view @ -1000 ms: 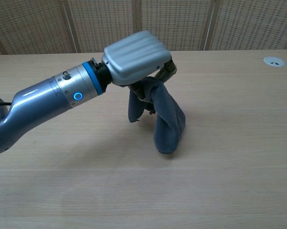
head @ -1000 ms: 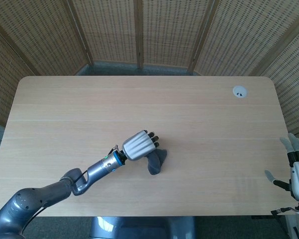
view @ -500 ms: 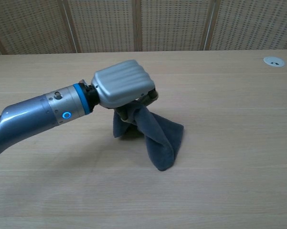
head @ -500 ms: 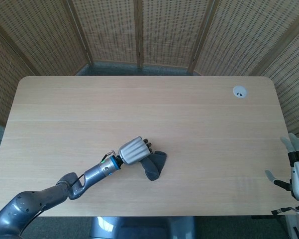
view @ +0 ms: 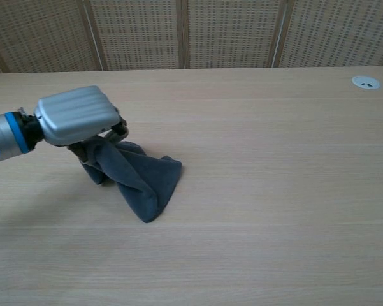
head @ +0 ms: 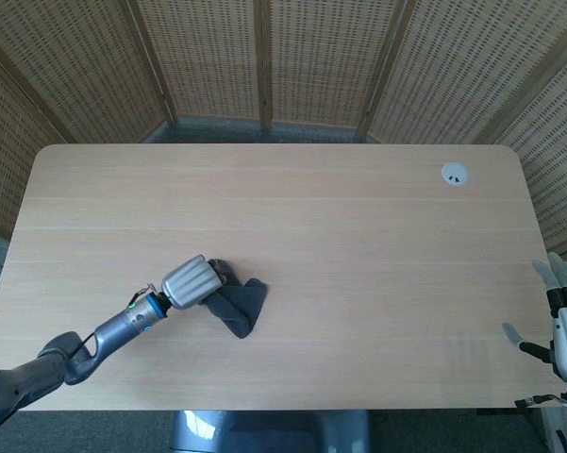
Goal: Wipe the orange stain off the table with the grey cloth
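My left hand (head: 191,281) (view: 76,118) grips the grey cloth (head: 238,305) (view: 135,177) at one end, fingers curled down into it. The cloth trails to the right of the hand and its free end lies crumpled on the wooden table (head: 340,236). This is at the table's front left. No orange stain shows on the table in either view. My right hand (head: 566,330) is off the table's front right corner, fingers spread and holding nothing; the chest view does not show it.
A small white round grommet (head: 455,173) (view: 365,81) sits in the table's far right corner. Woven wicker screens (head: 264,57) stand behind the table.
My left hand has dragged the cloth to the left and lowered it, so more of the cloth now lies on the table. The right hand has stayed put.
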Robot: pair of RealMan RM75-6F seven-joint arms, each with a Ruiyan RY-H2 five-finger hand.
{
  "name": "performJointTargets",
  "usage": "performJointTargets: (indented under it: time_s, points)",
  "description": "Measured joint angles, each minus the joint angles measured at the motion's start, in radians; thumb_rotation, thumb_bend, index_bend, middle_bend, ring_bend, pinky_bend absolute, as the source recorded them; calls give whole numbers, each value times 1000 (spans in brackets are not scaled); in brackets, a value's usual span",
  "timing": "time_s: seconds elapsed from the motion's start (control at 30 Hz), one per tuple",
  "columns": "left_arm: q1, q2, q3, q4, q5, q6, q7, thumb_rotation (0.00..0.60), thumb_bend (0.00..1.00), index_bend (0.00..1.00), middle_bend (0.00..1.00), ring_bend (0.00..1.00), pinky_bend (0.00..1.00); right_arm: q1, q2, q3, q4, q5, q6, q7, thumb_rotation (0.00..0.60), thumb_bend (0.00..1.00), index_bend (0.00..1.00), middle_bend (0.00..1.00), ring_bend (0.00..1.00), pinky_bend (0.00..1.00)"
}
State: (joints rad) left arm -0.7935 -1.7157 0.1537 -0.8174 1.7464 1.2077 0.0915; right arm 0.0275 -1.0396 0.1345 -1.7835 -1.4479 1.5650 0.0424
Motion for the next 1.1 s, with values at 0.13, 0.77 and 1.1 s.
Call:
performJointTargets:
  time_s: [0.13,0.77,1.1]
  points:
    - [39,30,6,29,-7,30,-38,600,224,709,648,619,899,0,-1,-2,-2,-2,-1,-5,600,178,103,0,0,107]
    - [120,165,-161,3,-142,210,-231,600,224,709,656,619,894,4,-15,-6,-2,-8,-4,-30,600,179,104,0,0,107]
    - [172,209,-200,-82,-291,39,-150,600,121,305,141,140,527,6,-19,-9,-2,-11,-7,-37,600,179,104,0,0,107]
